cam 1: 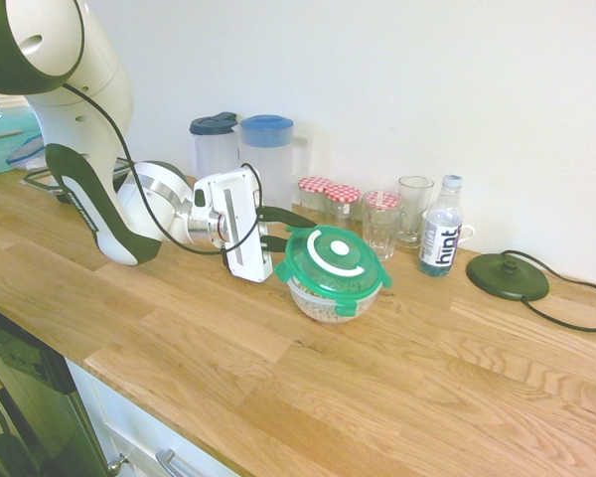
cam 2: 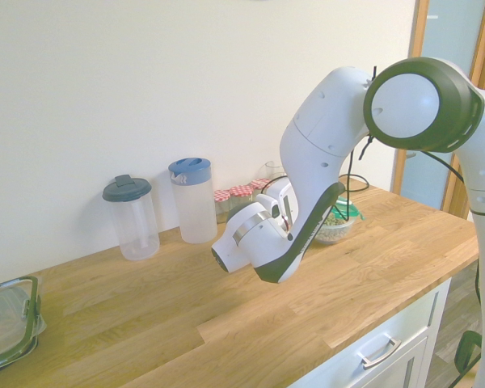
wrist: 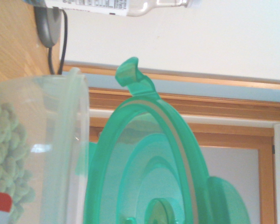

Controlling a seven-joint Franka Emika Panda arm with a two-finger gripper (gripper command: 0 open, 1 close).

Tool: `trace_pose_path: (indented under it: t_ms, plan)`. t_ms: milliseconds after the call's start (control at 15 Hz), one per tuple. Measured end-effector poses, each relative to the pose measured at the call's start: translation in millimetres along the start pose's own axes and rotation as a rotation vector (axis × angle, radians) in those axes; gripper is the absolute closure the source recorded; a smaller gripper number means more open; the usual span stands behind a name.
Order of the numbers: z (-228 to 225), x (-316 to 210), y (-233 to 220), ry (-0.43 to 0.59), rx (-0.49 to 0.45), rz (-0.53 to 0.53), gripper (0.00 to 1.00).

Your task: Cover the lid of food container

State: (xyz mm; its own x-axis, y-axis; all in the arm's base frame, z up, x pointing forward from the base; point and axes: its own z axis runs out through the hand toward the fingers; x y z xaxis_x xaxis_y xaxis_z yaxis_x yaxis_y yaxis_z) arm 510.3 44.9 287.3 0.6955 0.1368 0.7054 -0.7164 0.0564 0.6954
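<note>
Lid (cam 1: 335,258), green, sits tilted on the cereal bowl (cam 1: 323,301) on my bench (cam 1: 397,378), its near edge pinched in my narrow hand (cam 1: 281,228); release and snapping the tabs remain, I judge.

Table (cam 1: 278,368): food container (cam 1: 323,298) centre, lid (cam 1: 335,260) on it, gripper (cam 1: 278,229) at the lid's left edge; behind, along the wall, two jugs (cam 1: 240,149), jars (cam 1: 340,202), glasses (cam 1: 397,214), bottle (cam 1: 440,237).
</note>
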Motion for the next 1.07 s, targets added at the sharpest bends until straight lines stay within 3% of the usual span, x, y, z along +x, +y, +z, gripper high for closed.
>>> trace_pose_path:
  t_ms: [333, 733, 1067]
  plan:
    - [-14, 24, 12, -0.141, 0.060, 0.001, 0.00]
    - [-31, 83, 36, -0.502, 0.187, -0.046, 0.00]
    - [-29, 140, 81, -0.786, 0.353, -0.041, 0.00]
